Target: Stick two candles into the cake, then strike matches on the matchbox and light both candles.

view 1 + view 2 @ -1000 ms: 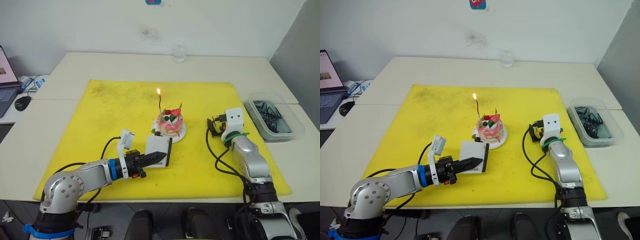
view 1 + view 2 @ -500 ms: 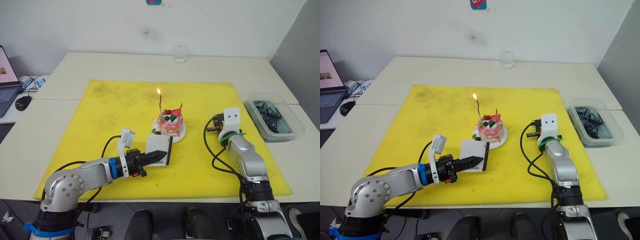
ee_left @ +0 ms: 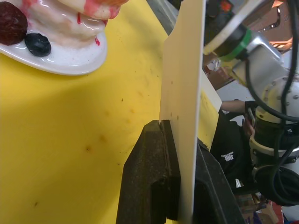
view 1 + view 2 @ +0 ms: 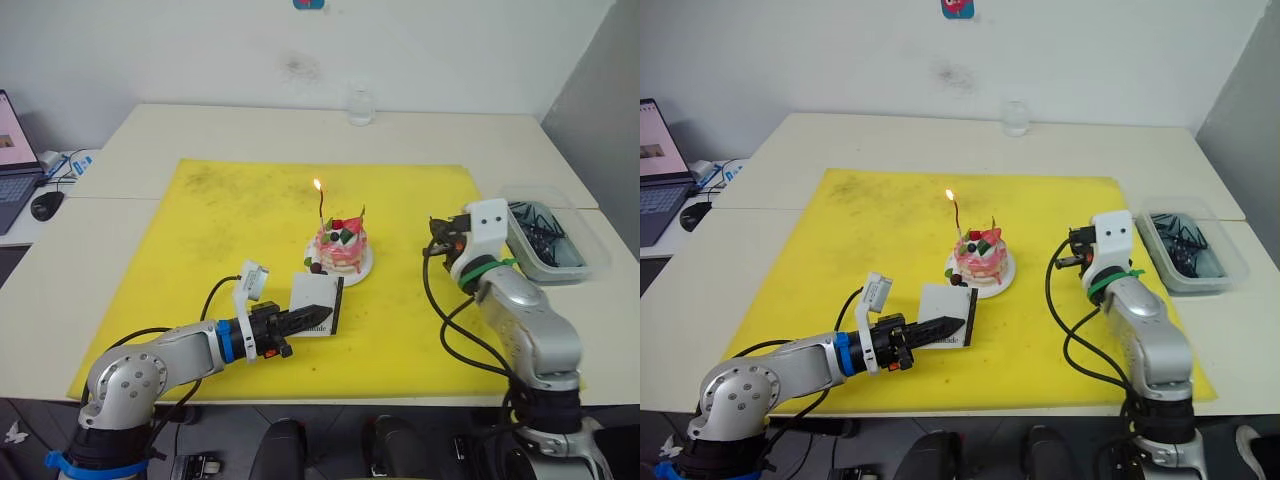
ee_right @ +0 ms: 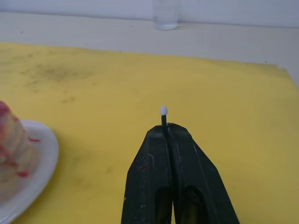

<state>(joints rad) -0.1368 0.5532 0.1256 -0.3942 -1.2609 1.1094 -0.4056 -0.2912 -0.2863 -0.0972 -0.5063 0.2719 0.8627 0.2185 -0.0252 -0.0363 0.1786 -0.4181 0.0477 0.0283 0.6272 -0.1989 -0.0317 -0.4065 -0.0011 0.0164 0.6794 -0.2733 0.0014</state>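
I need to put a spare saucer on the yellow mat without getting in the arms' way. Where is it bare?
The yellow mat is bare on its far half, from the cake to the far edge by the glass, and on its left side. It is crowded near the cake, where the left gripper holds the matchbox and the right gripper holds a match.

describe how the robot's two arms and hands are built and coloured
Both arms are silver-grey metal with rounded joints and loose black cables. The left hand has two black fingers behind a blue wrist ring and white camera block. The right hand has black fingers, a white block with two dark dots, and a green wrist band.
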